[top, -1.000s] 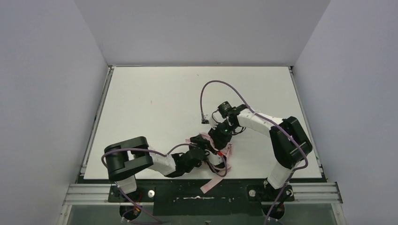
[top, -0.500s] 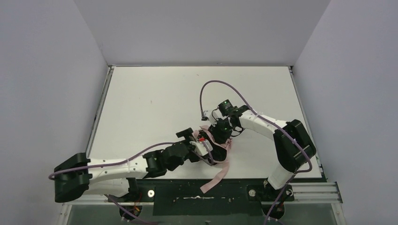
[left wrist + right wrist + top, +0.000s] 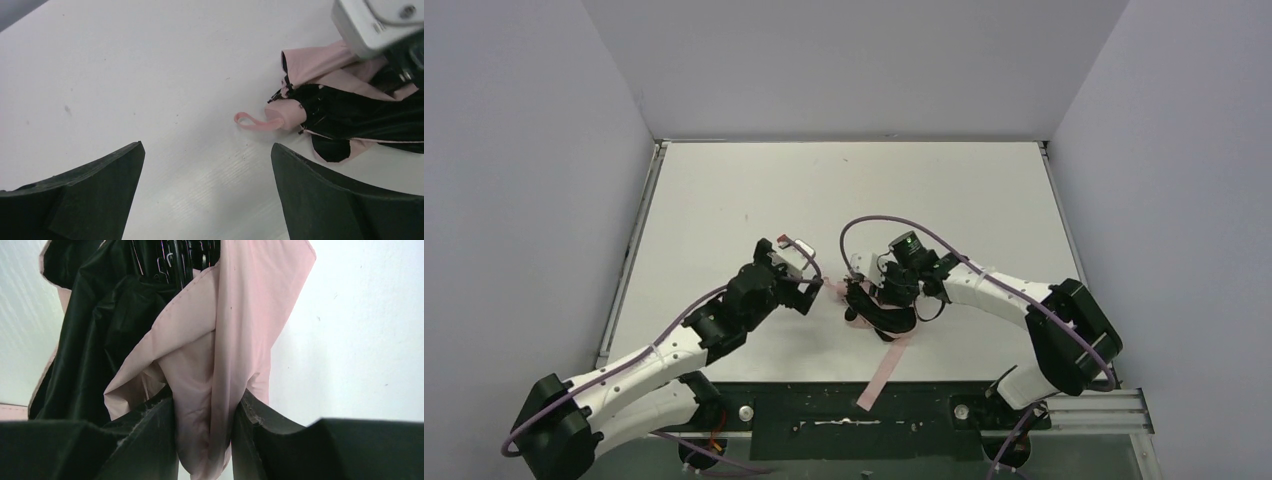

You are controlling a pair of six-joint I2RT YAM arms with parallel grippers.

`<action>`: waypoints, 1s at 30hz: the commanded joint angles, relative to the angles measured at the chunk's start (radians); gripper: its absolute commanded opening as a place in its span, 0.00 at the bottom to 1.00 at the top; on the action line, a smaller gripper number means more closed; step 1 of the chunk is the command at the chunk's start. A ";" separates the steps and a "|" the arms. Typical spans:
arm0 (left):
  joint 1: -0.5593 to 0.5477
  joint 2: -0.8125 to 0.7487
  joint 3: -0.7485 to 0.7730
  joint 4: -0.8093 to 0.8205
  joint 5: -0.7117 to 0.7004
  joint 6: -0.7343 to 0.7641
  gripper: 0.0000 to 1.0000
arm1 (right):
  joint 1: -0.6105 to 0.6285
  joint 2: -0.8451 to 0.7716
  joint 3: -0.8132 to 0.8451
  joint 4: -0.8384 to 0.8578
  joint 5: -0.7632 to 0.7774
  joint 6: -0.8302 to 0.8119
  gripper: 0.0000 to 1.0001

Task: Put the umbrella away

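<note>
Near the white table's (image 3: 724, 200) front edge, the umbrella (image 3: 892, 322) is lying collapsed and bunched, the right gripper (image 3: 205, 401) is pinching a fold of its pink canopy, and the left gripper (image 3: 205, 147) is hovering wide open near its handle (image 3: 287, 116), touching nothing.

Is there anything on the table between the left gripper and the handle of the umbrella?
No. In the left wrist view, only bare white table lies between the open left gripper and the pink handle of the umbrella.
</note>
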 commanded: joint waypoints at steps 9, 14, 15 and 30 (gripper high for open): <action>0.269 0.341 0.275 0.085 0.497 -0.167 0.97 | 0.115 -0.109 -0.186 0.227 0.152 -0.159 0.06; 0.285 0.495 0.362 0.086 0.721 -0.201 0.97 | 0.136 -0.135 -0.221 0.257 0.172 -0.160 0.05; 0.285 0.519 0.377 0.083 0.756 -0.200 0.97 | 0.140 -0.138 -0.227 0.264 0.176 -0.162 0.05; 0.256 0.773 0.500 -0.044 0.996 -0.092 0.97 | 0.172 -0.150 -0.241 0.298 0.206 -0.161 0.05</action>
